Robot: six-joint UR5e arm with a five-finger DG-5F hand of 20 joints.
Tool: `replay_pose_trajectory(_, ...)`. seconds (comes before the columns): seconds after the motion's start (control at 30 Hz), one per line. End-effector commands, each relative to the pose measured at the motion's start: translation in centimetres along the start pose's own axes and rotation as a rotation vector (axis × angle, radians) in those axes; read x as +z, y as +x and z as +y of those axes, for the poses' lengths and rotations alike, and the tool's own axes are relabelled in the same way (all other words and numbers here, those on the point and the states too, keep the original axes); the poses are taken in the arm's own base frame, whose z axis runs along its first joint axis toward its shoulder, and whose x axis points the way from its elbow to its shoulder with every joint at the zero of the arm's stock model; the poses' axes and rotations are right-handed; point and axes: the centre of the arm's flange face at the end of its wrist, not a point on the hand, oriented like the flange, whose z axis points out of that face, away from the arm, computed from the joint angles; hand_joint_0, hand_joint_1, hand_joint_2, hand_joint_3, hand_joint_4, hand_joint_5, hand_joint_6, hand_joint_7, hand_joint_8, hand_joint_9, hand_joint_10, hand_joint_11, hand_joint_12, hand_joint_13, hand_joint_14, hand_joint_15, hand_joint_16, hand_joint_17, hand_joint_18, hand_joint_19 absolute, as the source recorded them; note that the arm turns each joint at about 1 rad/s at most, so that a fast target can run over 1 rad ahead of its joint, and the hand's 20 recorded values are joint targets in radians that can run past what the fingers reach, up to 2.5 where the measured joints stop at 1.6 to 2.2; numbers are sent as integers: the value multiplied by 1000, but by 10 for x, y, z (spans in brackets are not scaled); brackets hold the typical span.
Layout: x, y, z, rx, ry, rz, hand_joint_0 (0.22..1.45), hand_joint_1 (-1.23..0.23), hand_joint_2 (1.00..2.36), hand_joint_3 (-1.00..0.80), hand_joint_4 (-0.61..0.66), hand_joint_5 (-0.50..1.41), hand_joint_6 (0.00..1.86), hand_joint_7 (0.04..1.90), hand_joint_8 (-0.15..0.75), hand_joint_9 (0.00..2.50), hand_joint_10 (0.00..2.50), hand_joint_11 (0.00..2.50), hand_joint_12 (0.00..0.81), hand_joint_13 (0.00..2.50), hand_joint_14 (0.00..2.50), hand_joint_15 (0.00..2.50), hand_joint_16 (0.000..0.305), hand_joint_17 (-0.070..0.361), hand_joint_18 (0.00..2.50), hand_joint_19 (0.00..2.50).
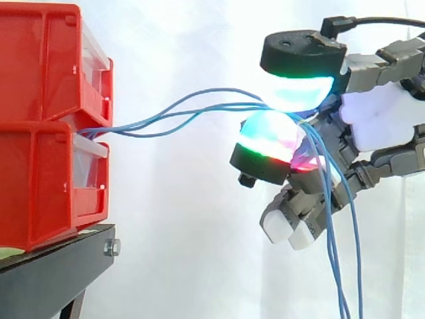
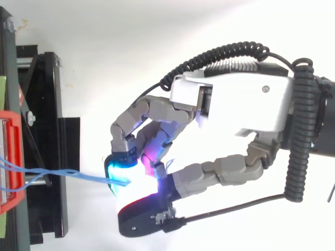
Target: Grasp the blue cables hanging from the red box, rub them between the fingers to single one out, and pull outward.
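Several thin blue cables run from the gap between the two stacked red boxes rightward to my hand. The hand is shut on them: a cyan-glowing pad above and a green-and-red glowing pad below pinch the cables between them. Behind the pinch the loose cable ends drop past the lower fingers toward the bottom edge. In the top view the cables stretch from the red box at the left edge into the glowing pads of the hand.
The red boxes sit on a black stand at the left; its frame lies under the cables in the top view. A white curtain backs the scene. Open space lies between the boxes and the hand.
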Motion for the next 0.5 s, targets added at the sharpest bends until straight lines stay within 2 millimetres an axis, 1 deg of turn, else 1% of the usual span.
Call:
replay_pose_trajectory(0.0,-1,1,1,-12,-1,1,649,-864,1015,-239,54,-162,931,964,362,1054,18,1027,412,726,16,431,53,119,700,285)
replay_pose_trajectory(0.03,0,-1,2,-14,-2,-2,684,-909,1011,-321,41,-164,932,971,355,1043,18,1038,409,724,18,427,52,118,703,275)
replay_pose_trajectory(0.1,0,-1,1,-28,0,-3,726,-937,1004,-443,21,-166,934,935,350,1031,19,1028,403,722,16,421,52,116,705,251)
replay_pose_trajectory(0.13,0,0,1,-32,-1,-2,740,-927,1000,-500,16,-167,934,909,346,1030,18,1038,404,721,16,419,51,116,704,252)
replay_pose_trajectory(0.23,0,-1,2,-40,-2,-4,733,-935,1000,-500,41,-166,931,874,345,1027,18,1041,401,720,16,417,51,115,705,244)
replay_pose_trajectory(0.37,-1,-1,1,-56,6,-3,680,-930,1000,-500,79,-157,925,912,346,1036,18,1035,396,718,18,416,51,114,705,260)
replay_pose_trajectory(0.47,-1,-1,0,-63,10,-2,597,-868,1000,-500,104,-145,916,928,359,1061,18,1042,401,726,16,425,51,114,704,280)
